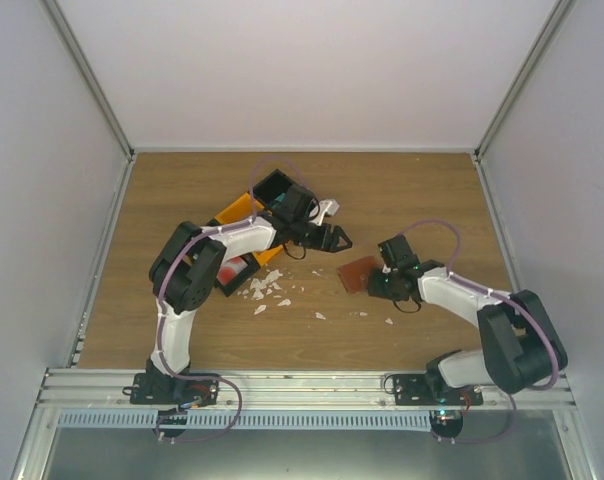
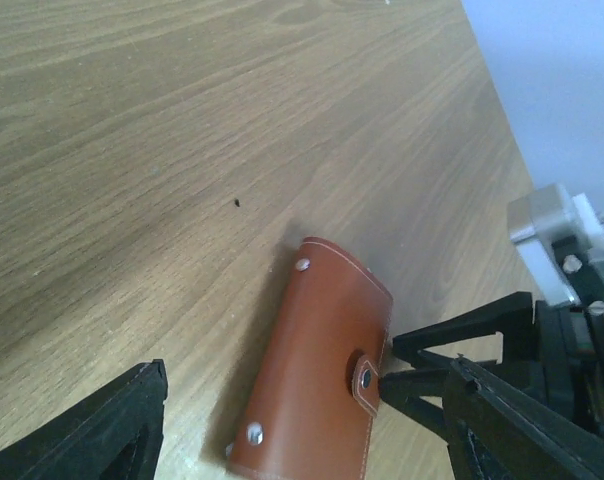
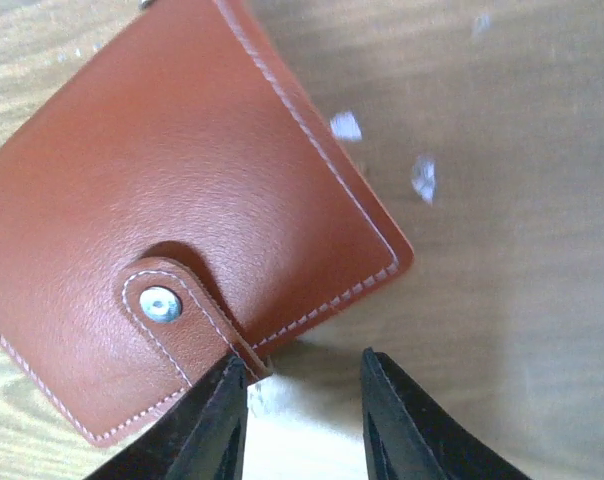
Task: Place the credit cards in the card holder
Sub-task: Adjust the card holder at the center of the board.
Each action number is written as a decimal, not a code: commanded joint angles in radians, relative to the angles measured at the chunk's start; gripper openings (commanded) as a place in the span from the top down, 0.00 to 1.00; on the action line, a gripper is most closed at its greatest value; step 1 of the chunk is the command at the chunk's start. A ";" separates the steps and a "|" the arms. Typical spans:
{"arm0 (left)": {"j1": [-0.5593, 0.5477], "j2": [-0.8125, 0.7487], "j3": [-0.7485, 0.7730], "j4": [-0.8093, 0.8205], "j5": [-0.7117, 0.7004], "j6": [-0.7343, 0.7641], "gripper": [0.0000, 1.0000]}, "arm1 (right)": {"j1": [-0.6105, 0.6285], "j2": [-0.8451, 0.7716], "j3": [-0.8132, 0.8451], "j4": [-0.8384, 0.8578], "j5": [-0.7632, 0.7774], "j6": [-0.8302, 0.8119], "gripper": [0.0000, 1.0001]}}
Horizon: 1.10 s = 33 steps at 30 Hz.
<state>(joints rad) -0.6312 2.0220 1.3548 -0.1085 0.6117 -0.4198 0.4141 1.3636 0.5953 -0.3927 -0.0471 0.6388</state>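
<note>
Centrally, the closed card holder is laid on the wooden desk, its tab touched by the half-open, empty right gripper. The left gripper is spread wide, empty, near white scraps and a tray.

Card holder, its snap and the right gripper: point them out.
card holder (image 3: 182, 170), right wrist view, centre of the brown cover
snap (image 3: 160, 303), right wrist view, metal stud on the tab
right gripper (image 3: 302, 370), right wrist view, midway between fingertips

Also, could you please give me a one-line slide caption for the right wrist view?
Right gripper poised at the snap-tab edge of the closed brown card holder on the wooden table.
</note>
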 commanded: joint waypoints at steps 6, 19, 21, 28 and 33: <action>-0.034 0.085 0.076 -0.077 -0.079 0.025 0.28 | -0.062 0.144 0.075 0.109 -0.030 -0.089 0.71; -0.038 -0.034 -0.121 -0.100 -0.254 -0.139 0.36 | -0.064 0.186 0.156 0.129 -0.091 -0.191 0.69; -0.040 -0.073 -0.166 -0.070 -0.260 -0.168 0.34 | -0.063 0.157 0.158 0.105 -0.064 -0.179 0.66; -0.049 -0.161 -0.254 -0.017 -0.266 -0.273 0.31 | -0.040 0.082 0.146 0.067 -0.123 -0.157 0.58; -0.073 -0.165 -0.306 0.044 -0.211 -0.338 0.31 | -0.014 0.077 0.103 0.084 -0.166 -0.135 0.58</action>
<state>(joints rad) -0.6785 1.8801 1.0813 -0.1551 0.3649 -0.6853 0.3790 1.4460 0.7303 -0.3004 -0.1707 0.4797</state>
